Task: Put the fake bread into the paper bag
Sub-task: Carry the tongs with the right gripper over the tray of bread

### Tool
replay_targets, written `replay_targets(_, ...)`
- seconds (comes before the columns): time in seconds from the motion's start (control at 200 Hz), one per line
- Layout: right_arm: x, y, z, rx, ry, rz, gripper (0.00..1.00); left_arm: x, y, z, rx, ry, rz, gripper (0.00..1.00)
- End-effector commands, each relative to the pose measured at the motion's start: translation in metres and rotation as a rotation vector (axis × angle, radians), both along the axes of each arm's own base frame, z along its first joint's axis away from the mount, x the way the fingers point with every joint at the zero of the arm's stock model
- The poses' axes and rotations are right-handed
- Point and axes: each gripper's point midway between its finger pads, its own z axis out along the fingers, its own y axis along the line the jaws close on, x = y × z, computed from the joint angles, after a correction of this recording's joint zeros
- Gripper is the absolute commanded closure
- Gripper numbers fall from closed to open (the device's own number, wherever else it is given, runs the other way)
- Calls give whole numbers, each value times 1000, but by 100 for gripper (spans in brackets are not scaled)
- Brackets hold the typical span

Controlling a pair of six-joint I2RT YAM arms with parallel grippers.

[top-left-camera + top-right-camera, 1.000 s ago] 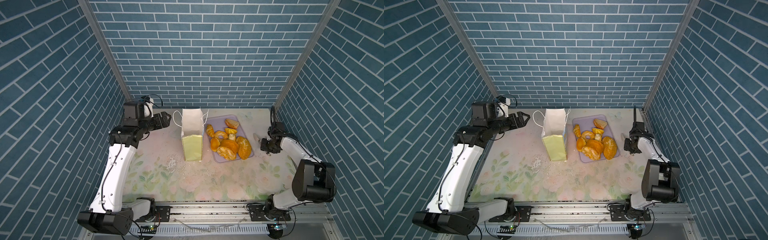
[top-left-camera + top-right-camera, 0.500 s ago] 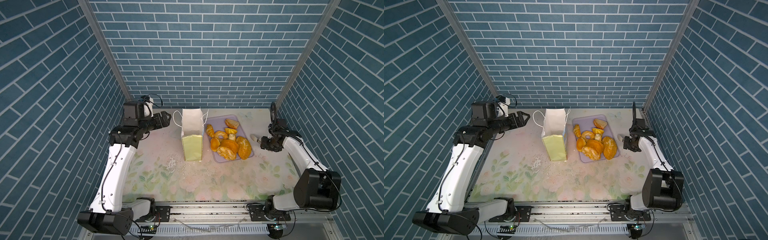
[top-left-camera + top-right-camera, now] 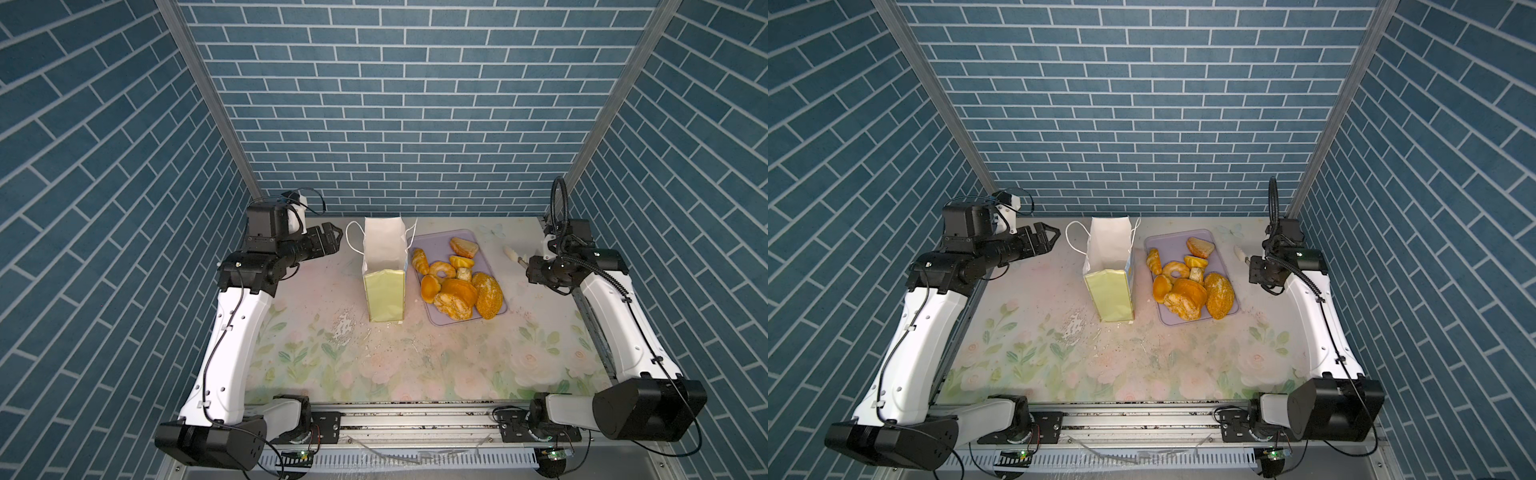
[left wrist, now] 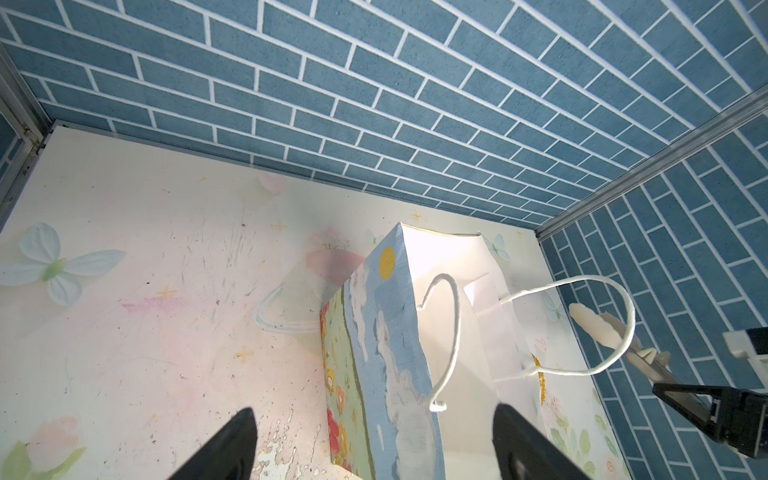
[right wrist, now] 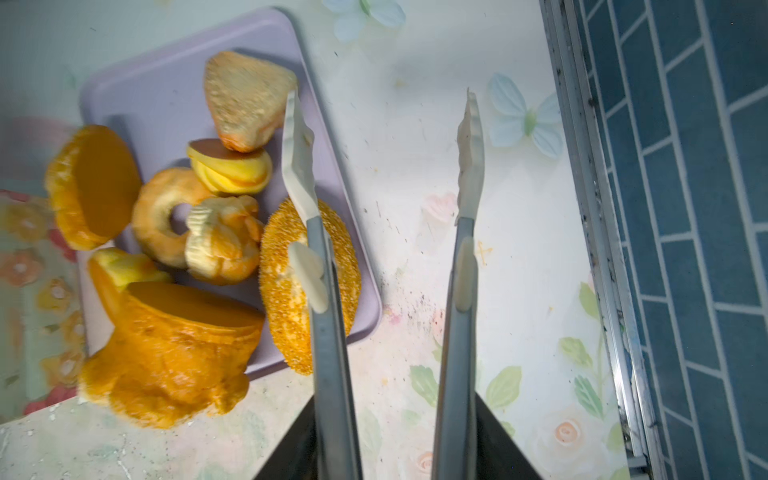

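The paper bag (image 3: 384,270) (image 3: 1108,270) stands upright and open at the middle back, its white lining showing. Several pieces of fake bread (image 3: 457,282) (image 3: 1187,286) lie piled on a lilac tray (image 3: 434,245) just right of it, among them a ring doughnut (image 5: 160,224) and a seeded loaf (image 5: 282,266). My left gripper (image 3: 334,241) (image 4: 374,419) hovers open left of the bag, level with its mouth. My right gripper (image 3: 532,268) (image 5: 395,428) is shut on metal tongs (image 5: 328,311) with white tips. The tongs gape empty, right of the tray.
Blue brick walls close in the back and both sides. A metal rail (image 5: 590,208) runs along the table's right edge near the tongs. Scuffed, flaking patches (image 3: 345,328) mark the floral table top in front of the bag. The bag's cord handles (image 4: 582,328) hang loose.
The right arm has lifted and swung toward the back, and the white tong tips now point at the tray's right side. The left arm, bag and bread have not moved.
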Motion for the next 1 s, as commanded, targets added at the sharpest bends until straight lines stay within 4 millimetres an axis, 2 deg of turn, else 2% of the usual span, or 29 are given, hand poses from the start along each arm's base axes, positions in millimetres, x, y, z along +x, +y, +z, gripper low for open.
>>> replay_targets(0.0,-10,18,14,-7,14,89,49,-3,2,0,7,-1,-3,10)
replay_targets(0.12,6,38,19,-30,4,138,48,-5,2,0,5,2,-3,10)
replay_targets(0.28,40,58,17,-75,6,169,48,-6,1,1,-6,2,-1,10)
replay_targets(0.51,85,74,-2,-84,48,152,46,-8,3,-2,5,16,7,10)
replay_targets(0.795,116,94,-34,-70,105,172,44,-6,5,-7,13,34,17,10)
replay_targets(0.995,127,104,-53,-32,150,170,44,-4,6,-11,17,48,23,10)
